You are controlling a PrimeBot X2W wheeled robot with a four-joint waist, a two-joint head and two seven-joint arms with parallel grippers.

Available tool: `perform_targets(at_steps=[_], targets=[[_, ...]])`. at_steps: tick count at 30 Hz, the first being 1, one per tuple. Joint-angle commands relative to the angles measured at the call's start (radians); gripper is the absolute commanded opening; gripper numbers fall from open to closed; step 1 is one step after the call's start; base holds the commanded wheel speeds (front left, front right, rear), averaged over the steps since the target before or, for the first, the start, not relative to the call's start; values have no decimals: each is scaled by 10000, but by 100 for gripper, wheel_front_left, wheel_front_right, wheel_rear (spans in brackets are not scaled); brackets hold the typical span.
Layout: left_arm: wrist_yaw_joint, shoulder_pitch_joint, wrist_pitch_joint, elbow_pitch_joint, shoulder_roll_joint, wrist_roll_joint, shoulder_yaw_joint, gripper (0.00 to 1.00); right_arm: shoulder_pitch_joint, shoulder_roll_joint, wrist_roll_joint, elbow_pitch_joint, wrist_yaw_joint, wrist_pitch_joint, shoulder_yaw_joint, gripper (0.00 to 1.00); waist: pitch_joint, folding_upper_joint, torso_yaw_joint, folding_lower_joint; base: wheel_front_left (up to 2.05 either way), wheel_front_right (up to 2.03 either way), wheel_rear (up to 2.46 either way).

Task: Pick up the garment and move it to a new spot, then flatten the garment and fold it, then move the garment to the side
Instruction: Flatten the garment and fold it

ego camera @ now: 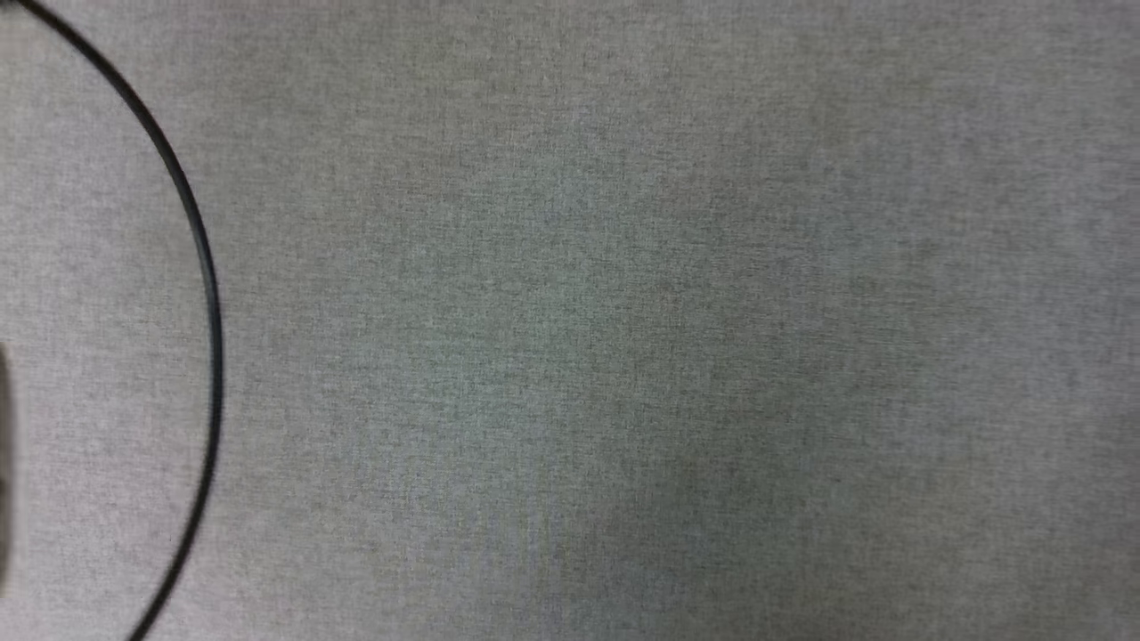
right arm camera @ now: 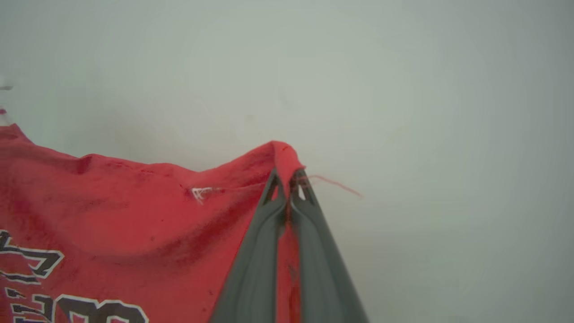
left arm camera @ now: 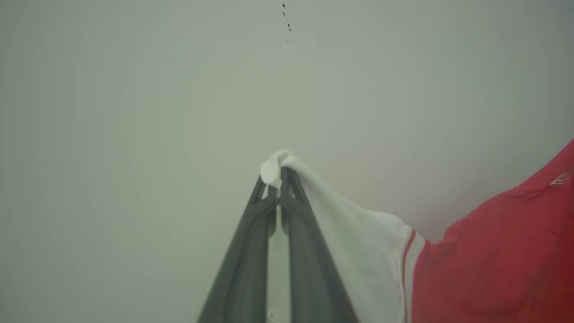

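In the left wrist view my left gripper (left arm camera: 279, 178) is shut on the tip of the garment's white sleeve (left arm camera: 354, 233); the striped trim and the red body (left arm camera: 493, 251) trail off to the right. In the right wrist view my right gripper (right arm camera: 287, 179) is shut on a red corner of the garment (right arm camera: 134, 224) near its hem, beside a tiny white logo (right arm camera: 199, 193). A loose red thread sticks out to the right of the fingertips. Black lettering shows at the lower left of that view. The garment hangs lifted between both grippers.
The head view looks down on a grey woven cloth surface (ego camera: 623, 320) with a thin black curved line (ego camera: 200, 267) at its left. Both wrist views have a plain pale surface (left arm camera: 134, 112) behind the garment, with a few dark specks (left arm camera: 287, 22) near the top of the left one.
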Motion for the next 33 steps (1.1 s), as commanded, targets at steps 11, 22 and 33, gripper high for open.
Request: perform_targets(at_steps=[11, 22, 33], targets=[[268, 5085, -59, -2396, -217, 132, 820, 0, 3515, -463, 1488, -691, -11, -975, 1503, 0, -1321, 0, -91, -1, 0, 0, 0], [783, 10572, -50, -4520, -726, 56, 1347, 0, 7714, -1425, 2431, -2324, -13, -978, 2246, 0, -3259, 0, -48, -1, 0, 0, 0], [893, 14918, -52, -4678, -1212, -442, 1473, 0, 11702, -1975, 2677, -3286, -11, -713, 1990, 0, -4994, 0, -16, -1, 0, 0, 0]])
